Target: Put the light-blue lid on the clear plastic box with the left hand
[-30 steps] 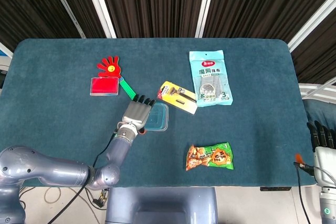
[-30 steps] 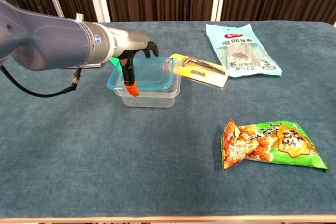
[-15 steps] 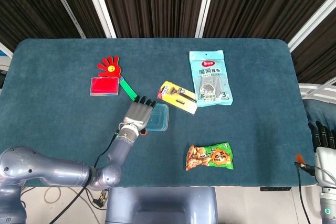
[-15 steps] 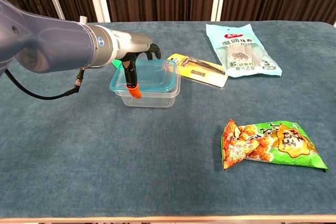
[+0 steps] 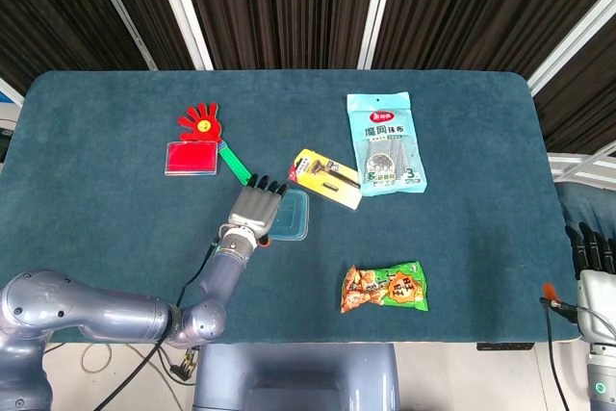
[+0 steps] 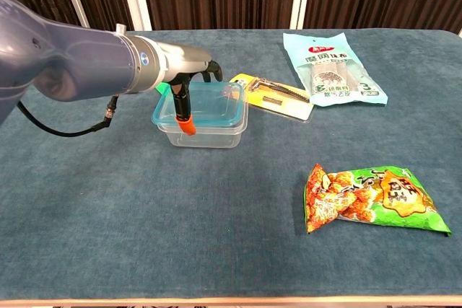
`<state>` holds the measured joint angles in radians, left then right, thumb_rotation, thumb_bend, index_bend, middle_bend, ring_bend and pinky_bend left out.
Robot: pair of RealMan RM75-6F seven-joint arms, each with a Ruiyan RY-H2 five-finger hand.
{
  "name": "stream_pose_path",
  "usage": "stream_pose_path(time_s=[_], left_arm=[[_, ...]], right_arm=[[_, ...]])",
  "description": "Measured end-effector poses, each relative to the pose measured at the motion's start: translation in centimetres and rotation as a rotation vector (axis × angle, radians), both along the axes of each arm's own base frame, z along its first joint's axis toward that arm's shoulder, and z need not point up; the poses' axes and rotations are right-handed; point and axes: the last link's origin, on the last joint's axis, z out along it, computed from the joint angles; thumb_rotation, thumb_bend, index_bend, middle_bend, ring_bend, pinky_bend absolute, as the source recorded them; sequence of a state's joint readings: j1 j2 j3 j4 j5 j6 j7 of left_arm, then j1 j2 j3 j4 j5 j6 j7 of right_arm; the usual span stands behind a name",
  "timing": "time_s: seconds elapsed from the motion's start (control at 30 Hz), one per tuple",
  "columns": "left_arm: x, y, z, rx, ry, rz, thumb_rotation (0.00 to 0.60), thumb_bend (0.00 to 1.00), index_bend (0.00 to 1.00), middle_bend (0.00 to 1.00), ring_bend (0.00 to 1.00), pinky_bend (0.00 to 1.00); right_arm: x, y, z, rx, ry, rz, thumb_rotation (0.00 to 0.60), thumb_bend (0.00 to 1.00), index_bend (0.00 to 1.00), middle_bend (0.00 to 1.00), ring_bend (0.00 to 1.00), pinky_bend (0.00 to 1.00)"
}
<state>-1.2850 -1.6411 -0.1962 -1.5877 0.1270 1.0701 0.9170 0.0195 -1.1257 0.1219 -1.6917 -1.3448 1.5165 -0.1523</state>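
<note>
Light-blue lid (image 6: 206,101) being pinched at front and back edges by left hand (image 5: 255,208), being lowered onto clear plastic box (image 6: 206,129) for seating.

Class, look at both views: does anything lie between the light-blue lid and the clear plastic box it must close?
Nothing visible does. The left hand holds the light-blue lid directly over the clear plastic box. The yellow tool card lies beside the box, not between them.

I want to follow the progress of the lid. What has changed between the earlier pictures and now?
The left hand has moved the light-blue lid slightly right, so it lies more squarely over the clear plastic box; the hand still holds its front and back edges. The snack bag, other packets and right hand stayed put.
</note>
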Motion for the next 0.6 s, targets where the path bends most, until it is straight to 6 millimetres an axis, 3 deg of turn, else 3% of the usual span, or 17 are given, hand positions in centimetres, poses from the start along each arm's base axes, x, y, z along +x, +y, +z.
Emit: stream_pose_path(time_s=[0.6], left_arm=[[0.00, -0.30, -0.52, -0.004, 0.017, -0.016, 0.600, 0.27, 0.11, 0.35, 0.01, 0.00]], right_arm=[[0.03, -0.01, 0.02, 0.000, -0.001, 0.002, 0.600, 0.35, 0.02, 0.01, 0.00, 0.00]])
